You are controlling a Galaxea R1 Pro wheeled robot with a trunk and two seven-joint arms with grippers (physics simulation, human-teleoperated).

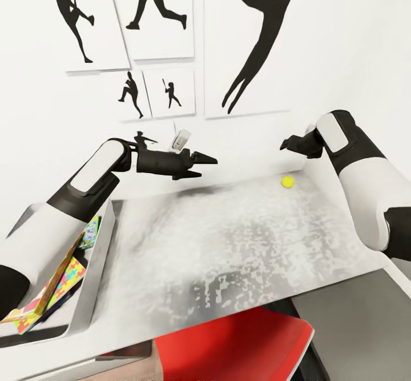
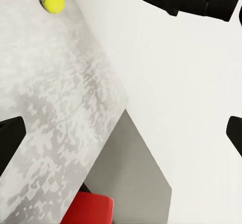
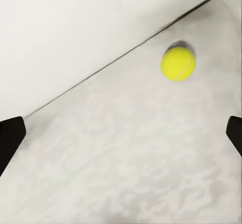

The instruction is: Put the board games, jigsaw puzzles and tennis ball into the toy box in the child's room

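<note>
On table by wall: tennis ball, R gripper above.

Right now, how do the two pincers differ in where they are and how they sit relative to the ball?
The left pincer hangs over the table's far middle, well away from the tennis ball; the right pincer hangs just above the ball, by the wall. The left points sideways toward the right arm; the right points down at the ball. Both are open, empty and off the table.
</note>
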